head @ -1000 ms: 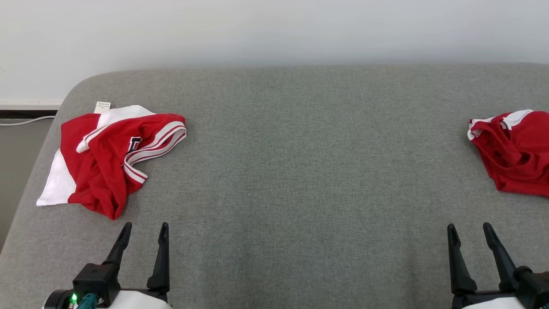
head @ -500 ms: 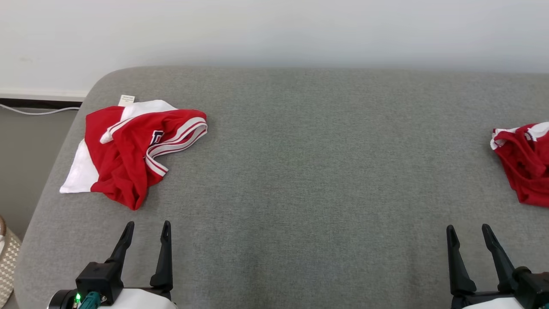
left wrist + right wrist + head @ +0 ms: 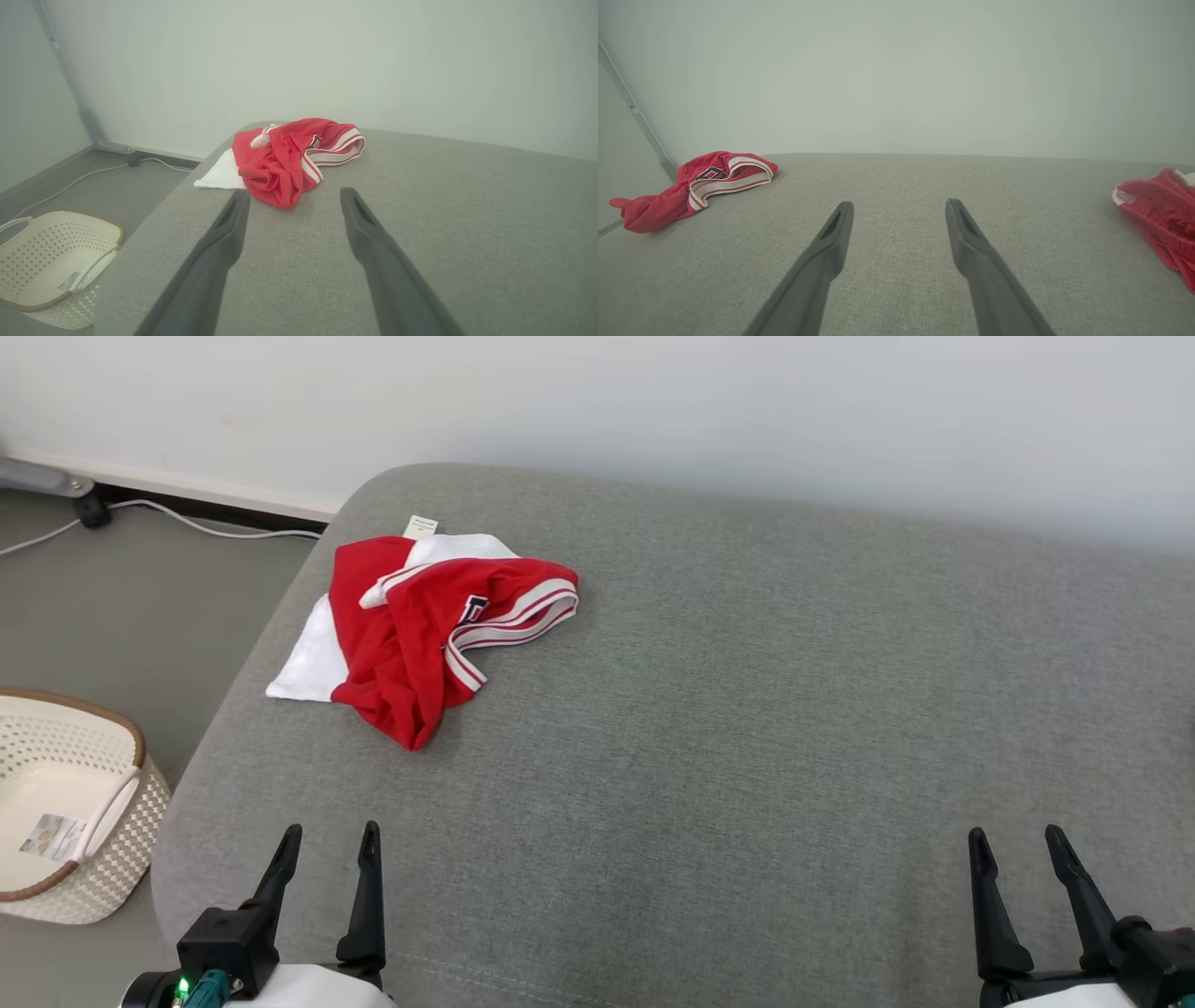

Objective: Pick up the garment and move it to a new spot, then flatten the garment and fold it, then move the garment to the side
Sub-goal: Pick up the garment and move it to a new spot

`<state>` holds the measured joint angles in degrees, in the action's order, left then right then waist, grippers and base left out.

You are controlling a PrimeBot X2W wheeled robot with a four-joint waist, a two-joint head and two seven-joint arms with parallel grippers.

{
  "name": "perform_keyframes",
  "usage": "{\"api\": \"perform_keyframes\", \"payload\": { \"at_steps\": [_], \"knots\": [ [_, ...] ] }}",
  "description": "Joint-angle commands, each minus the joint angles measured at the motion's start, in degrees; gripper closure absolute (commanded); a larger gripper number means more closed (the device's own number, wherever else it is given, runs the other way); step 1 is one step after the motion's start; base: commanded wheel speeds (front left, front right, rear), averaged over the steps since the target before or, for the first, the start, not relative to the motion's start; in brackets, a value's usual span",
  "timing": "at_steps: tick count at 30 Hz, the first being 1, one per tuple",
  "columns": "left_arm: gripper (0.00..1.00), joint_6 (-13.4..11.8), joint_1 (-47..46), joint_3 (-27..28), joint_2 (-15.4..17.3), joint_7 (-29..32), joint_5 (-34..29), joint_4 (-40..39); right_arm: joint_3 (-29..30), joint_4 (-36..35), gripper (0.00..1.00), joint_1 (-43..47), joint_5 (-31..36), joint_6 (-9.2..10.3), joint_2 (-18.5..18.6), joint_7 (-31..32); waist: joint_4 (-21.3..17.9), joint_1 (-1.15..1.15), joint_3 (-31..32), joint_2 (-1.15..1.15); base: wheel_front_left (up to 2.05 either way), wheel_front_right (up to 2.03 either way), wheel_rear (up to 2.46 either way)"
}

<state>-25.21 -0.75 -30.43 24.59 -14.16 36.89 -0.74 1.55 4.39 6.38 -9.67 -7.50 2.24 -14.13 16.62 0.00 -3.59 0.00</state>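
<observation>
The garment (image 3: 420, 635) lies crumpled on the bed (image 3: 747, 756), close to its far left corner. It is red with white panels. A red-and-white striped band curls along its right side, with part of a dark print beside it. A white flap spreads flat from under the red cloth toward the left edge of the bed. A small white tag (image 3: 420, 526) sticks out at its far end.

The left tool (image 3: 331, 829) hovers low over the near left part of the bed, its two dark fingers spread apart with nothing between them. It points toward the garment without touching it; grey cloth shows between the fingertips and the nearest red fold. The right tool (image 3: 1015, 833) hangs over the near right part of the bed, its fingers likewise spread wide and holding nothing, well apart from the garment.

From the right wrist view, a second garment (image 3: 1157, 224), red with a bit of white, sits bunched at the far right side of the bed.

On the floor (image 3: 140, 607) to the left of the bed stands a white lattice basket (image 3: 131, 840) with a brown rim; a small paper lies in its bottom. A pale cable (image 3: 215, 527) runs along the floor by the wall (image 3: 653, 411).
</observation>
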Motion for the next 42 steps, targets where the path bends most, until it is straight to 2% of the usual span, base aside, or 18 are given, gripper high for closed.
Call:
{"api": "perform_keyframes", "payload": {
  "at_steps": [1,12,22,27,34,42],
  "knots": [
    [0.0,0.4,-3.0,2.2,1.1,-0.5,0.1,-0.6,-1.4,-1.3,0.0,-1.9,0.1,0.01,0.6,0.2,1.7,0.0,0.3,0.0,0.0,0.0,0.0],
    [0.0,1.5,-3.3,2.2,0.2,-0.6,0.2,0.6,-2.3,-1.0,0.0,-2.3,-0.3,0.01,0.6,0.6,3.9,0.0,0.3,0.0,0.0,0.0,0.0],
    [0.0,2.1,-3.5,2.7,0.1,-0.7,0.6,1.7,-3.0,-0.7,0.0,-2.7,-0.7,0.01,0.6,0.8,3.4,0.0,0.3,0.0,0.0,0.0,0.0],
    [0.0,3.4,-5.3,3.1,-0.1,-0.6,1.5,3.2,-3.7,-0.8,0.0,-3.4,-0.6,0.01,0.6,0.9,2.1,0.0,-0.7,0.0,0.0,0.0,0.0],
    [0.0,8.5,-13.4,5.1,-0.9,0.3,5.1,12.3,-4.3,-1.6,0.0,-4.8,0.0,0.01,0.6,1.5,-1.9,0.0,-3.9,0.0,0.0,0.0,0.0],
    [0.0,16.5,-23.9,5.8,-1.0,4.4,9.3,25.0,-4.8,-2.5,0.0,-7.0,0.5,0.01,0.6,1.7,-7.9,0.0,-8.6,0.0,0.0,0.0,0.0]
  ]
}}
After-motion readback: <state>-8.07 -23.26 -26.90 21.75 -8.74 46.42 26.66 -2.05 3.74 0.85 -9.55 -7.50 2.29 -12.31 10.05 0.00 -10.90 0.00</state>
